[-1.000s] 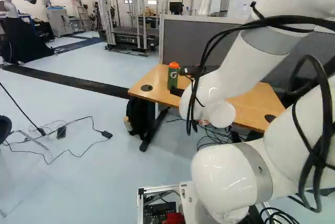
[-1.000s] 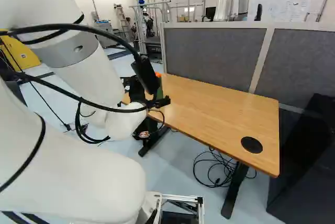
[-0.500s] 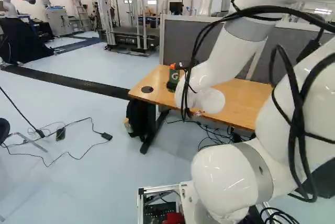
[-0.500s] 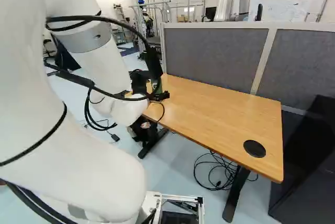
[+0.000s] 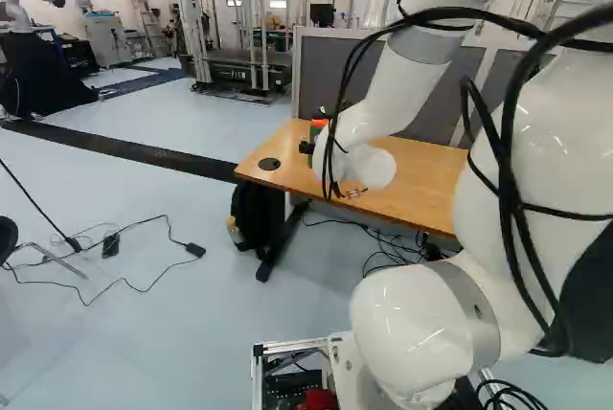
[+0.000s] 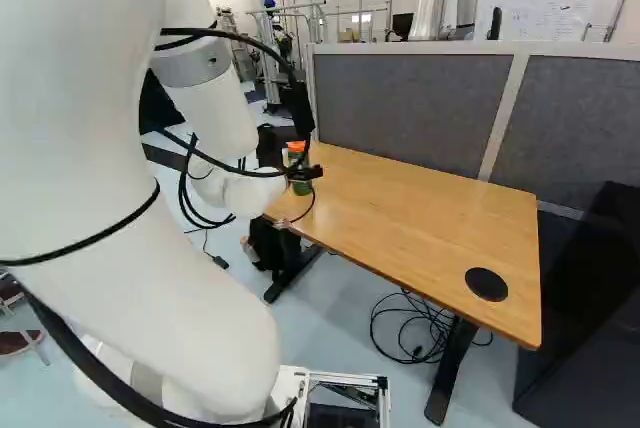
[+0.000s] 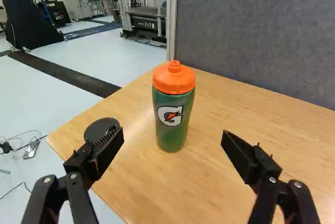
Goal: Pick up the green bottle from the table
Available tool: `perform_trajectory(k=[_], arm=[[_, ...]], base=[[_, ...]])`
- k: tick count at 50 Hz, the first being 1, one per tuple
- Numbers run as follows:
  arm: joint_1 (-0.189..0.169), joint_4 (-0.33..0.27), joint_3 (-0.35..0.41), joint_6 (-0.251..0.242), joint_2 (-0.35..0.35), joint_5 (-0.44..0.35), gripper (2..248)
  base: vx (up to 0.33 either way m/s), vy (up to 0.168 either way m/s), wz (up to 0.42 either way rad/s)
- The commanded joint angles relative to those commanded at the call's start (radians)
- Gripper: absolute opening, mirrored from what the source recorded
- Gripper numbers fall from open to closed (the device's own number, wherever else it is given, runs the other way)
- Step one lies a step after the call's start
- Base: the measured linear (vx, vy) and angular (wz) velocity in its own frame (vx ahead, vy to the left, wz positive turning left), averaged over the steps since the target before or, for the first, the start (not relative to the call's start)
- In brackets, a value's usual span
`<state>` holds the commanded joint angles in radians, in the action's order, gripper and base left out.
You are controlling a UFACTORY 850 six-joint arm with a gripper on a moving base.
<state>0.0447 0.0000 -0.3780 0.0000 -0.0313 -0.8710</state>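
Green bottle (image 7: 171, 124) upright ahead on the tabletop (image 7: 157, 182), my jaws wide open and empty!
Smooth, likely slippery, perhaps squeezy, weight anyone's guess: the middle's my hold, below the orange lid (image 7: 174, 80). Black desk cap (image 5: 269, 164) nearby, grey partition (image 7: 256, 30) beyond; neither looks in my way.

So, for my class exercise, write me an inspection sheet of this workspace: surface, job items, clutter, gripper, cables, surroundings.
Surface: wooden table, with a round black inset near one end.
Job items: green bottle, orange-capped, upright near the table's other end.
Clutter: black bag-like item on the floor beneath.
Gripper: gripper open, bottle ahead, between the fingers' lines.
Cables: floor cables tangled under the table; black arm cables looping loosely.
Surroundings: grey partition behind the table; another robot farther off.
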Motion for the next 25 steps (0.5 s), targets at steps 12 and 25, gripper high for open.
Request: perform_trajectory(k=[12,25], arm=[[-0.001,0.000,-0.064,0.000,-0.061,0.028,247],[-0.003,0.000,-0.133,0.000,-0.123,0.084,247]], base=[[0.000,0.000,0.000],[0.000,0.000,0.000]])
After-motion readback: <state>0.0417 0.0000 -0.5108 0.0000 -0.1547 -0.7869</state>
